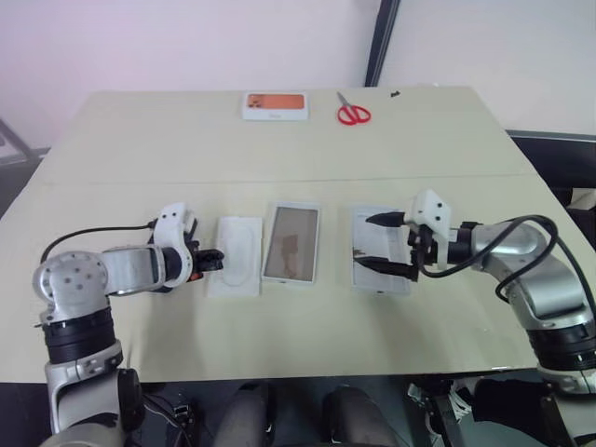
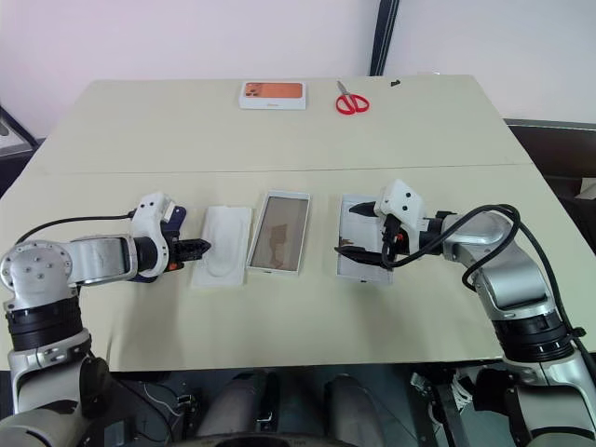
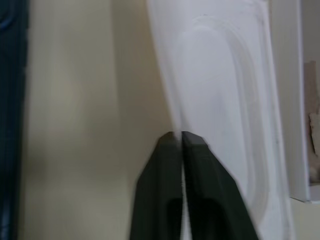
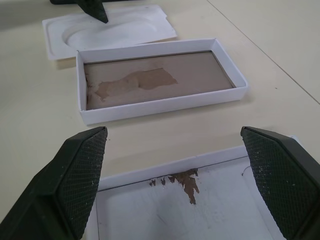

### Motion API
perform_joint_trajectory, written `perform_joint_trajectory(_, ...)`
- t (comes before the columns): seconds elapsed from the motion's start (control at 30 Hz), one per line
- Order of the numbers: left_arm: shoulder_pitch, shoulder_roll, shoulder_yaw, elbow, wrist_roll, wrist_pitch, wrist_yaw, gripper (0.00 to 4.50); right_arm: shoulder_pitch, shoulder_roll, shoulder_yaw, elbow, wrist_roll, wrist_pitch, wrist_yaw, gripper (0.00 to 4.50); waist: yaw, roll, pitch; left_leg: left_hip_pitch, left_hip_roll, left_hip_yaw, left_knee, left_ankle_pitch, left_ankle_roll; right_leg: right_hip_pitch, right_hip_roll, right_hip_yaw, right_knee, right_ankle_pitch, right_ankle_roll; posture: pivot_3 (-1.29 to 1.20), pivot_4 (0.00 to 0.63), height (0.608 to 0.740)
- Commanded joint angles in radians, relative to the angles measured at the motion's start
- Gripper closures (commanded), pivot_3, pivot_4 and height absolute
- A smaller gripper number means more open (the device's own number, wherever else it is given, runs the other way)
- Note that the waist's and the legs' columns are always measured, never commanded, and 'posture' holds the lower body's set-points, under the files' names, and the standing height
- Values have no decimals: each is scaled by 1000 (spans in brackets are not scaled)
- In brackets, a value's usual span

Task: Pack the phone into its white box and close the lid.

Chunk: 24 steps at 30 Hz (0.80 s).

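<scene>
Beige tabletop [image 1: 140, 149]: white box [image 1: 291, 243] empty, lid [image 1: 377, 250] off; left hand [image 1: 213, 260] pinching insert [image 1: 237, 253] edge; right hand [image 1: 384, 244] spread above lid; packing unstarted.

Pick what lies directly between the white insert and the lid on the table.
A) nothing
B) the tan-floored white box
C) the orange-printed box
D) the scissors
B: the white box, with its tan floor showing, sits between the insert and the lid.
</scene>
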Motion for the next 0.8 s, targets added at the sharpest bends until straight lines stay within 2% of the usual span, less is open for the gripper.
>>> perform_joint_trajectory(0.03,-27,12,45,6,5,9,21,4472,-2,-13,-23,-44,15,-3,1,0,-1,0,0,0,0,0,0,0,0,0,0,0,0,0,0,0,150,740)
perform_joint_trajectory(0.13,-45,26,65,11,4,9,5,4472,0,-14,-23,-48,15,1,2,0,-1,0,0,0,0,0,0,0,0,0,0,0,0,0,0,0,150,740)
perform_joint_trajectory(0.27,-163,8,212,106,-73,-20,-19,4472,-4,-13,-20,-48,16,6,2,0,2,-1,0,0,0,0,0,0,0,0,0,0,0,0,0,0,150,740)
perform_joint_trajectory(0.4,-255,6,228,179,-54,-9,-39,4472,-16,-6,-11,-39,13,4,4,0,1,-1,0,0,0,0,0,0,0,0,0,0,0,0,0,0,150,740)
perform_joint_trajectory(0.47,-304,-15,201,217,-49,3,-49,4472,-25,-1,-6,-31,10,1,5,0,1,-1,0,0,0,0,0,0,0,0,0,0,0,0,0,0,150,740)
perform_joint_trajectory(0.6,-328,-52,49,236,-33,9,-66,4472,-40,5,-2,-21,5,-3,3,0,0,-1,0,0,-1,0,0,0,0,0,0,0,0,0,0,0,150,740)
perform_joint_trajectory(0.8,-340,-121,-35,249,54,9,-72,4472,-18,-1,-15,-45,10,5,-14,0,-3,-1,0,0,-1,0,0,1,-1,-1,0,0,0,0,0,0,150,740)
